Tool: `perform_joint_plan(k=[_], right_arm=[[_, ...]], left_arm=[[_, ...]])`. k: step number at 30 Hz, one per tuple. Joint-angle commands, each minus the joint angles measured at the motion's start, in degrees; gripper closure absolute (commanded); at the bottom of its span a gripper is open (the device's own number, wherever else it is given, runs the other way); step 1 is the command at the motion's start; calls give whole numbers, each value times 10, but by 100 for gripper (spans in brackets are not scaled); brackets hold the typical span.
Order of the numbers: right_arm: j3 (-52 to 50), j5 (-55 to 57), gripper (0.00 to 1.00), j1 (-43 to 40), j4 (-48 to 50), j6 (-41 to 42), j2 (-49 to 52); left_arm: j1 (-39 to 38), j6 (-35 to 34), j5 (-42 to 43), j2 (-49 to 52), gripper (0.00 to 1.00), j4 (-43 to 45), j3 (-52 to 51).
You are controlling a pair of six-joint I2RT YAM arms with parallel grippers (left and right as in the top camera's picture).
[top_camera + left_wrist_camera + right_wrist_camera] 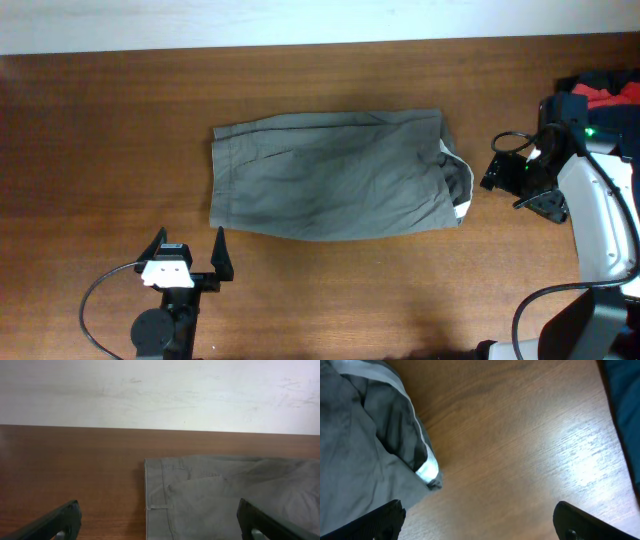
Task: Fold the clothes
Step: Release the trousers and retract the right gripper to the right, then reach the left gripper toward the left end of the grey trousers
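Note:
The grey-olive shorts (330, 175) lie flat on the wooden table, folded into a rough rectangle. Paler inner lining shows at their right end (455, 175). My left gripper (190, 262) is open and empty, just in front of the shorts' lower left corner. In the left wrist view the shorts' stitched left edge (210, 495) lies between and beyond the open fingers (157, 517). My right gripper (497, 168) is open and empty, just right of the shorts. In the right wrist view the lined end (380, 435) is at upper left, above the open fingers (477, 517).
A pile with a dark navy garment and a red cloth (610, 92) sits at the table's right edge, behind my right arm. The navy cloth also shows at the right edge of the right wrist view (627, 405). A white wall (160, 390) borders the table's far side.

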Motion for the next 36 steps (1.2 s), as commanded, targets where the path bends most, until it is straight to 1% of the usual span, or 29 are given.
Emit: perform_joint_plan(k=[1, 3, 6, 10, 15, 19, 20, 25, 28, 30, 32, 34, 36], right_arm=[[13, 66, 1, -6, 24, 3, -3], [13, 93, 1, -21, 36, 23, -3], [13, 71, 1, -60, 32, 65, -3], [13, 15, 1, -97, 31, 66, -3], [13, 15, 1, -108, 32, 65, -3], [13, 15, 1, -107, 32, 65, -3], [13, 15, 1, -107, 31, 65, -3], [13, 15, 1, -107, 31, 65, -3], [13, 15, 1, -107, 32, 65, -3], [13, 15, 1, -107, 31, 65, -3], [13, 15, 1, -107, 31, 65, -3], [13, 15, 1, -107, 31, 65, -3], [13, 15, 1, -107, 31, 65, -3]], left_arm=[[3, 11, -4, -5, 1, -1, -3], [3, 11, -4, -5, 1, -1, -3], [3, 11, -4, -5, 1, -1, -3], [3, 11, -4, -5, 1, -1, -3], [3, 7, 2, -5, 1, 0, -3], [3, 3, 34, -5, 1, 4, -3], [3, 0, 53, -5, 1, 6, -3], [3, 0, 214, -5, 1, 19, -3], [3, -9, 303, -5, 1, 63, -3], [3, -30, 321, -5, 1, 106, 1], [3, -34, 318, -5, 1, 129, 17], [3, -34, 292, -1, 1, 118, 49], [3, -33, 267, 19, 1, 82, 95]])
